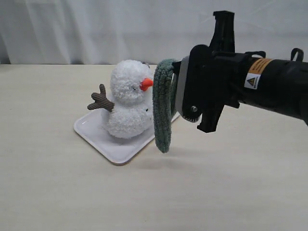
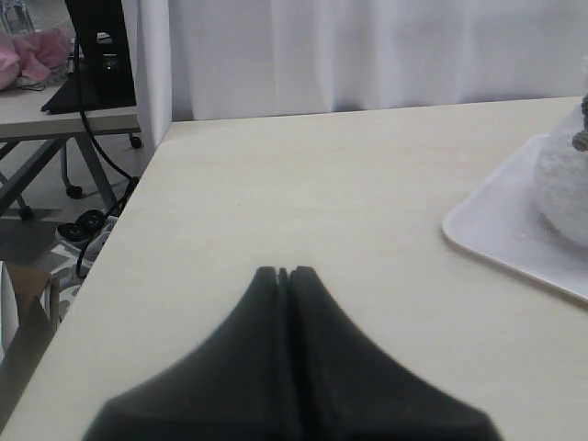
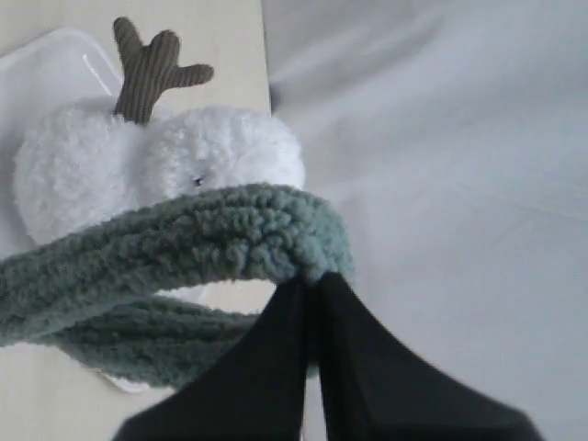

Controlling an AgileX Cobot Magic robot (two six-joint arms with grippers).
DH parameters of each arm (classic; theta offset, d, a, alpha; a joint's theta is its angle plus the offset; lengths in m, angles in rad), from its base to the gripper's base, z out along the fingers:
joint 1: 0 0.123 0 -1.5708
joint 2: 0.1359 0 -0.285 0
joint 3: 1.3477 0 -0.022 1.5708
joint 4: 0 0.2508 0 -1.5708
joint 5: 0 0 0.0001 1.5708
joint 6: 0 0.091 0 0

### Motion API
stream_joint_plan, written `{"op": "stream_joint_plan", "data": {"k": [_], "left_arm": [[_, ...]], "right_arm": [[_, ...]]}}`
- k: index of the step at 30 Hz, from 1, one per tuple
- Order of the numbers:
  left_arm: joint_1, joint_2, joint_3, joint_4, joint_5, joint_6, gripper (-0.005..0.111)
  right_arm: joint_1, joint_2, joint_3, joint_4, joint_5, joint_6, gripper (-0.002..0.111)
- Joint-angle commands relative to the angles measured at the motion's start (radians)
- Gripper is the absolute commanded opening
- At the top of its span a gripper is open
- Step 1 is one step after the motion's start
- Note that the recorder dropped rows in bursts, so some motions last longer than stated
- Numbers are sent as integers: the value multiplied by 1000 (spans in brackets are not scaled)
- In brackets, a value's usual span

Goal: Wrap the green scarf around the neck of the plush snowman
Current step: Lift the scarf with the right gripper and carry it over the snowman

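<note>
Leftmost, seen only by its own wrist camera, the left gripper [image 2: 283,272] has its two dark fingers pressed together on nothing. It is over bare table [image 1: 48,192], near a table edge, and well apart from the tray [image 1: 91,132].

The white tray has rounded corners and lies flat on the pale table, set at an angle to the table's edge. On it stands the snowman [image 1: 126,120], upright, with its head ball on its body ball. One brown twig arm [image 1: 101,100] sticks out on its left. The orange nose [image 1: 146,84] points right, toward the scarf. The neck [image 1: 129,104], the crease between the two balls, is bare of any scarf.

Just right of the snowman the scarf [image 1: 163,106] hangs doubled over, clear of the table. Its bend is level with the head and its two strands fall side by side past the body. The lower end dangles past the tray's right edge. It overlaps the snowman's right side in the exterior view; whether they touch I cannot tell.

The right gripper [image 3: 310,283] is clamped on the scarf's bend, its fingertips meeting in the knit. Its black arm [image 1: 269,82] reaches in from the right, roughly level, above the table. A white curtain [image 1: 96,29] hangs behind.
</note>
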Motion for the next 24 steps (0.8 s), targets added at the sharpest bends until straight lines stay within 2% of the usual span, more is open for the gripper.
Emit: {"op": "stream_joint_plan", "data": {"k": [1, 5, 9, 10, 12, 15, 20, 24], "left_arm": [[1, -3, 4, 0, -11, -2, 0], [1, -3, 4, 0, -11, -2, 0], [1, -3, 4, 0, -11, -2, 0], [1, -3, 4, 0, -11, -2, 0], [1, -3, 4, 0, -11, -2, 0], [1, -3, 4, 0, -11, -2, 0], [1, -3, 4, 0, -11, -2, 0], [1, -3, 4, 0, -11, -2, 0]], "right_arm": [[1, -51, 2, 6, -33, 39, 4], [1, -58, 2, 6, -123, 39, 4], [1, -21, 2, 6, -334, 43, 4], [1, 18, 2, 6, -434, 35, 4], [1, 87, -29, 6, -503, -2, 4], [-1, 199, -136, 41, -418, -57, 4], [-28, 351, -383, 158, 23, -293, 4], [-60, 377, -445, 158, 45, -350, 4]]}}
